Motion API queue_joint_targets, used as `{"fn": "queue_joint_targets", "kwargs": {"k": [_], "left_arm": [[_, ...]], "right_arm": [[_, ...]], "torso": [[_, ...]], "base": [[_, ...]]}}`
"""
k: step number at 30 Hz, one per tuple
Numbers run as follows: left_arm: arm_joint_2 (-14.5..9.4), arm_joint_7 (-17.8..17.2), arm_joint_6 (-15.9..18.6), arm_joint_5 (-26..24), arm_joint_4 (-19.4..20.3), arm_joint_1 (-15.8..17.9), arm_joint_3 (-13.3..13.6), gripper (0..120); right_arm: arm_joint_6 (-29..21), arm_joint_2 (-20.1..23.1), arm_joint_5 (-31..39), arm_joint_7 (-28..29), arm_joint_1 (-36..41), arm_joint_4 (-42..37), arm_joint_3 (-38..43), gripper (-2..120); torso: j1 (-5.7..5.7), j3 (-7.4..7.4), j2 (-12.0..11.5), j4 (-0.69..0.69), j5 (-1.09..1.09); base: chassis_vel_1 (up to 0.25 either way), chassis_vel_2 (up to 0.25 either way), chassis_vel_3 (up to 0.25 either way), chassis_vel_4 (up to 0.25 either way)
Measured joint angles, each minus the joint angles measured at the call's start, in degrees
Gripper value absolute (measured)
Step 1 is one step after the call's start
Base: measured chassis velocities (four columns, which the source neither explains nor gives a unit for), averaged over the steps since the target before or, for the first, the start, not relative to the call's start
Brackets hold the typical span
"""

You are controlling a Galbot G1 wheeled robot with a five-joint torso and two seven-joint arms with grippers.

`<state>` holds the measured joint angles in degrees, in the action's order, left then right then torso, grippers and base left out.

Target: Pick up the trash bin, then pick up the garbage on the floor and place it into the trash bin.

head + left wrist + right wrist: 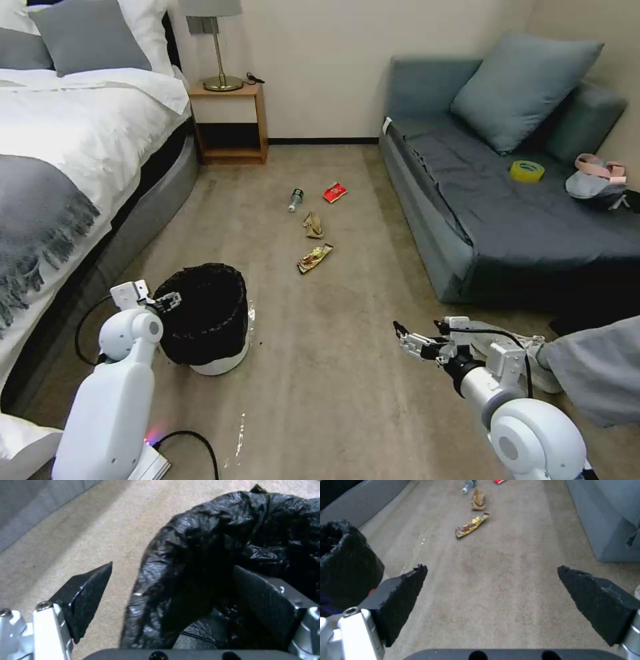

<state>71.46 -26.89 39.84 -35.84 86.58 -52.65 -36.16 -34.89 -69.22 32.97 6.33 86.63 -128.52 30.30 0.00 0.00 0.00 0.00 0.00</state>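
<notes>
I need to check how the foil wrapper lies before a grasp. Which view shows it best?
The right wrist view: the gold-brown foil wrapper lies flat on the carpet, ahead of the open right gripper, unobstructed. The head view shows the wrapper smaller. In the left wrist view the trash bin takes up most of the frame.

We see beige carpet floor [347, 373] across the frame. On it, lower left, stands a black-lined white trash bin [207, 320]. At upper centre lie a bottle [295, 199], red packet [335, 193], crumpled paper [313, 225] and foil wrapper [315, 258].
</notes>
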Motion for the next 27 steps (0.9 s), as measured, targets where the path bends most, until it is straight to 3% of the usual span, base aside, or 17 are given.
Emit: {"fn": "queue_joint_targets", "kwargs": {"k": [4,9,12,14,16,20,24,27], "left_arm": [[0.48,0.31,-0.19,2.0,-1.36,0.25,0.02,75],[0.48,0.46,-0.19,2.71,-2.15,-0.33,-0.69,62],[0.26,1.02,-0.23,2.99,-2.71,-0.83,-1.23,47],[0.23,1.05,-0.25,3.0,-2.72,-0.87,-1.28,45],[-0.16,1.55,-0.32,2.91,-2.73,-1.22,-1.6,32],[-0.46,2.06,-0.52,2.84,-2.73,-1.42,-1.73,19],[-0.53,2.26,-0.98,2.92,-2.15,-2.04,-1.93,7],[-0.59,2.34,-1.25,2.99,-1.46,-2.75,-2.2,7]], "right_arm": [[0.12,0.0,0.01,0.0,-0.01,0.01,-0.01,100],[0.14,-0.04,0.14,-0.01,0.11,-0.33,0.0,100],[0.14,-0.12,0.3,0.0,0.24,-0.86,0.05,100],[0.14,-0.15,0.31,0.0,0.27,-0.92,0.06,100],[0.12,-0.51,0.48,0.06,0.83,-1.6,0.09,100],[-0.02,-1.03,0.97,0.24,1.46,-2.41,0.09,100],[-0.12,-1.31,1.02,0.37,1.98,-2.92,0.11,100],[-0.13,-1.37,1.01,0.42,2.32,-3.08,0.18,100]], "torso": [[0.0,0.0,0.0,0.0,0.0],[0.0,0.0,0.0,0.01,0.0],[0.0,0.0,0.0,0.01,0.0],[0.0,0.0,0.0,0.01,0.0],[0.0,0.0,0.0,0.0,-0.01],[0.0,0.0,0.0,0.0,0.0],[0.0,0.0,0.0,0.0,-0.02],[0.0,0.0,0.0,-0.01,-0.01]], "base": [[0.0,0.0,0.0,0.0],[0.0,0.0,0.0,0.0],[0.0,0.0,0.0,0.0],[0.0,0.0,0.0,0.0],[0.0,0.0,0.0,0.0],[0.0,0.0,0.0,0.0],[0.0,0.0,0.0,0.0],[0.0,0.0,0.0,0.0]]}}
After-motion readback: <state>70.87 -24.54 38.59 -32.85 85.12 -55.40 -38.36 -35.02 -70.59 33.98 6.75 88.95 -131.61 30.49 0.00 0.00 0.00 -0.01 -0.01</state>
